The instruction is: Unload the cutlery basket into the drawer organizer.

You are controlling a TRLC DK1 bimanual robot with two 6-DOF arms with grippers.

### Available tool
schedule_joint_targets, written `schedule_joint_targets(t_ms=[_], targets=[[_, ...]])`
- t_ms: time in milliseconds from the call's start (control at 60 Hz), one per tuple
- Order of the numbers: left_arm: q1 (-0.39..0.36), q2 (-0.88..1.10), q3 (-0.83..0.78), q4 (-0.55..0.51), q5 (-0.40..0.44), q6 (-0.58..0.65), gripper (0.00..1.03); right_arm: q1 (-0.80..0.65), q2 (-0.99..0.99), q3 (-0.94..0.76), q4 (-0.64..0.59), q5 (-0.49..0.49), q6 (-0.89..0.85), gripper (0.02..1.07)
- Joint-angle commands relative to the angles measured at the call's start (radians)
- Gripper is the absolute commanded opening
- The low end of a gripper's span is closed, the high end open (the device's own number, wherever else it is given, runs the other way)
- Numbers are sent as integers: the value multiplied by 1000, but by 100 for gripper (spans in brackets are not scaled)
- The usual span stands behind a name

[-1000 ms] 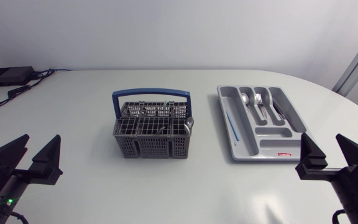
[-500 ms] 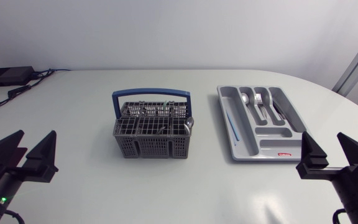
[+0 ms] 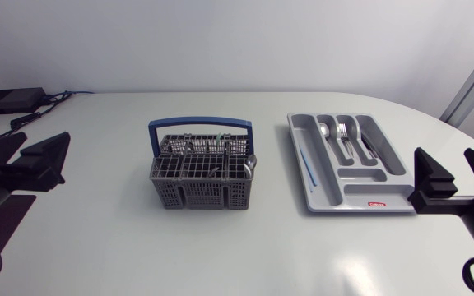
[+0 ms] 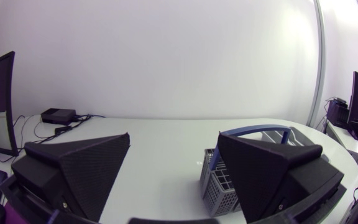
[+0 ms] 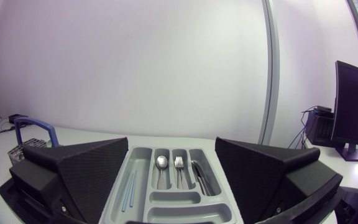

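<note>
The grey cutlery basket [image 3: 202,177] with a blue handle [image 3: 200,123] stands mid-table and holds several pieces of cutlery. To its right lies the grey drawer organizer [image 3: 329,197] with a spoon [image 3: 326,130], a fork [image 3: 344,133], a knife [image 3: 367,145] and thin blue sticks [image 3: 305,160] in separate slots. My left gripper [image 3: 23,154] hangs open at the table's left, well apart from the basket [image 4: 215,185]. My right gripper [image 3: 461,177] is open just right of the organizer [image 5: 138,154], nothing between its fingers.
A black box [image 3: 11,99] with cables sits at the far left corner of the white table [image 3: 122,247]. Bare tabletop runs in front of the basket and the organizer.
My left gripper has risen and shifted toward the far left. My right gripper has lifted and moved slightly right. Basket and organizer have stayed put.
</note>
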Motion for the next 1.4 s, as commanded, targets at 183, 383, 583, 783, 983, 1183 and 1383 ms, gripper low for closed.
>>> schedule_joint_targets(t_ms=[183, 383, 583, 783, 983, 1183, 1383], targets=[[-126, 345, 259, -133, -88, 74, 95, 6, 308, 159, -38, 14, -4, 102], [-307, 609, 432, -320, -245, 287, 95, -4, 557, 277, -163, 38, -19, 102], [-495, 730, 511, -399, -369, 290, 95, 8, 673, 335, -253, 27, -131, 102], [-656, 833, 560, -434, -424, 286, 94, 16, 681, 338, -285, -40, -168, 102], [-808, 931, 619, -480, -519, 267, 93, 54, 692, 341, -321, -100, -168, 102], [-900, 1017, 661, -486, -608, 227, 90, 89, 690, 353, -330, -74, -168, 102], [-933, 1092, 696, -494, -628, 177, 82, 114, 692, 347, -327, -52, -160, 102]])
